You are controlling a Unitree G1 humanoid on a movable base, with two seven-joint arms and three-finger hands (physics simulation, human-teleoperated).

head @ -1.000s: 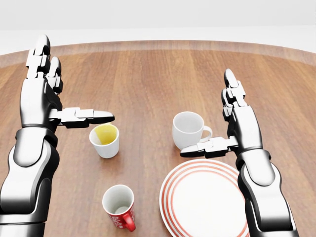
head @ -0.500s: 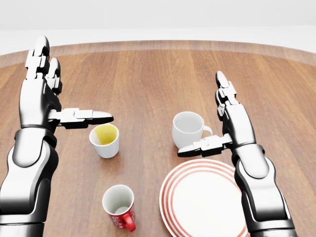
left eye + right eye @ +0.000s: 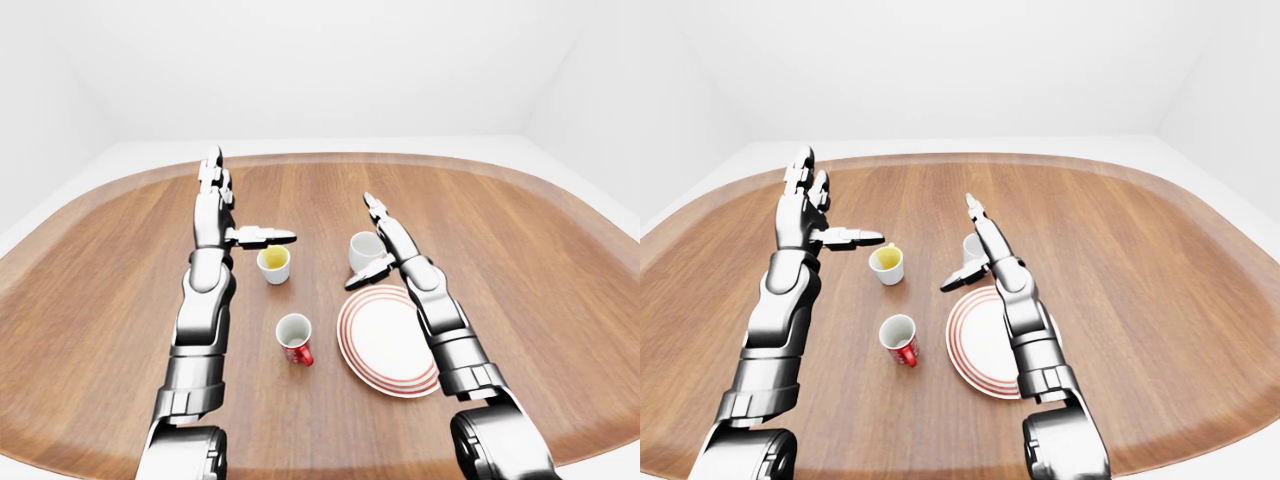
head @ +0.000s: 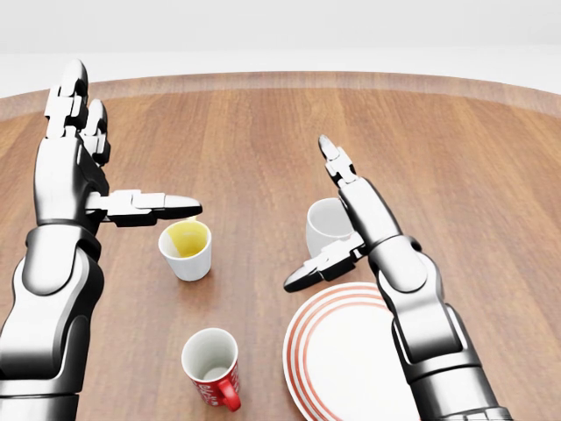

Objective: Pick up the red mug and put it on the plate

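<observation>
The red mug (image 4: pixel 212 368) stands upright on the wooden table (image 4: pixel 263 132) at the bottom of the head view, handle toward the lower right, white inside. To its right lies the white plate with red rings (image 4: pixel 346 360). My right hand (image 4: pixel 308 213) is open above the plate's upper edge, fingers pointing up-left and thumb stretched down-left, and it partly hides a white mug (image 4: pixel 323 226). My left hand (image 4: pixel 131 145) is open at upper left, fingers raised and thumb held out over a white cup with a yellow inside (image 4: pixel 186 249). Neither hand touches the red mug.
The table's straight far edge runs across the top of the scene, with a plain white floor and walls beyond. The white mug and the yellow-lined cup stand above the red mug and plate in the head view. Bare wood spreads left and right of the arms.
My right hand has swung left and tilted, moving from the white mug's right side across it toward the view's middle. The left arm, the mugs and the plate have stayed put.
</observation>
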